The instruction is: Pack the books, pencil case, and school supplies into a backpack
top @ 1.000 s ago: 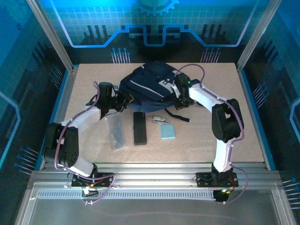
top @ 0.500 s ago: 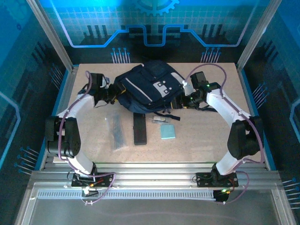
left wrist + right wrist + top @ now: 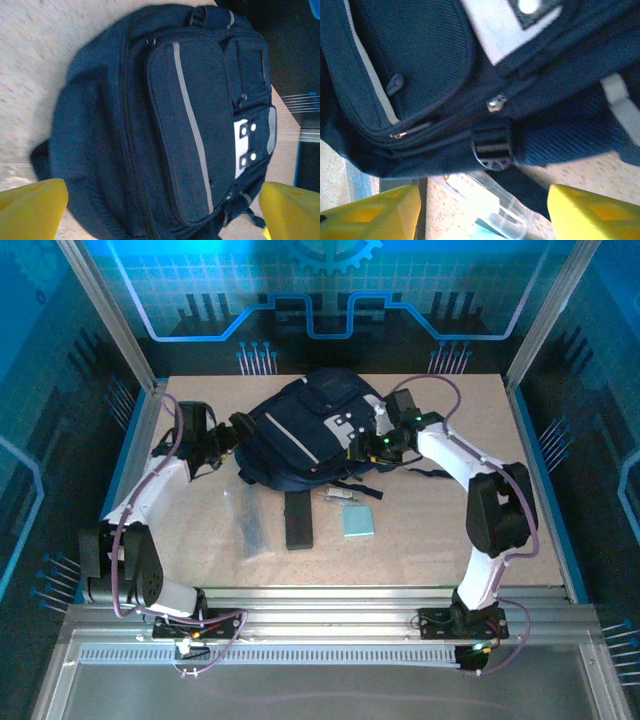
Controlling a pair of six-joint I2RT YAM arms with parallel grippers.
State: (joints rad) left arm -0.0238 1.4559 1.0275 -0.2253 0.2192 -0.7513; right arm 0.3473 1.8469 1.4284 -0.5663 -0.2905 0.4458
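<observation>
sand-coloured tabletop [image 3: 450, 530], top view: backpack [image 3: 305, 430] lies at the back, pencil case [image 3: 298, 518] just in front. left wrist: left gripper [image 3: 160, 210] spread wide, empty. right wrist: right gripper [image 3: 482, 212] spread near a buckle [image 3: 492, 147]; fingers could snag its strap and drag the backpack.

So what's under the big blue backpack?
Mostly the speckled tan table. The long black matte pencil case seems to have its far end tucked under the navy-blue fabric backpack's near edge. Anything else beneath is covered by the fabric.
</observation>
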